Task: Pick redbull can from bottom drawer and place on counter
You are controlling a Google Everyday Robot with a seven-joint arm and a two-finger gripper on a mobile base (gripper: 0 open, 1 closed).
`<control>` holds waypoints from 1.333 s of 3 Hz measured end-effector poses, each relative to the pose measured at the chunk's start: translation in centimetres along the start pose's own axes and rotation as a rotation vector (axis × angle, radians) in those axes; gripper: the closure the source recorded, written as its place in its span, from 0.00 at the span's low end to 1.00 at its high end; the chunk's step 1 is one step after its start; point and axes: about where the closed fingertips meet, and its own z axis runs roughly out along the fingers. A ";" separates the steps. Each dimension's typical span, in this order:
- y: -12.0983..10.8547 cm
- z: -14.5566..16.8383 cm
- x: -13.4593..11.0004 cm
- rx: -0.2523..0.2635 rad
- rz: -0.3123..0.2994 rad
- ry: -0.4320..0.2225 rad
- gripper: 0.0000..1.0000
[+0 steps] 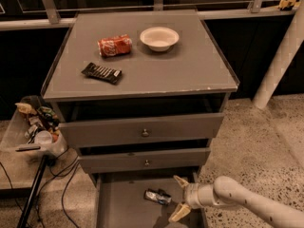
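The redbull can lies on its side on the floor of the open bottom drawer, near its middle right. My gripper comes in low from the right, just right of the can and apart from it, with its two pale fingers spread open and empty. The counter is the grey cabinet top above the two knobbed drawers.
On the counter lie a crushed red-orange soda can, a white bowl and a dark snack bar. A bin of clutter and cables stand at the left. A white post rises at the right.
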 end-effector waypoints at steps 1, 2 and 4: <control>-0.3 2.6 1.3 -0.007 0.002 0.025 0.00; -0.8 5.5 3.2 -0.022 0.022 0.049 0.00; -2.6 9.5 6.9 0.007 0.073 0.065 0.00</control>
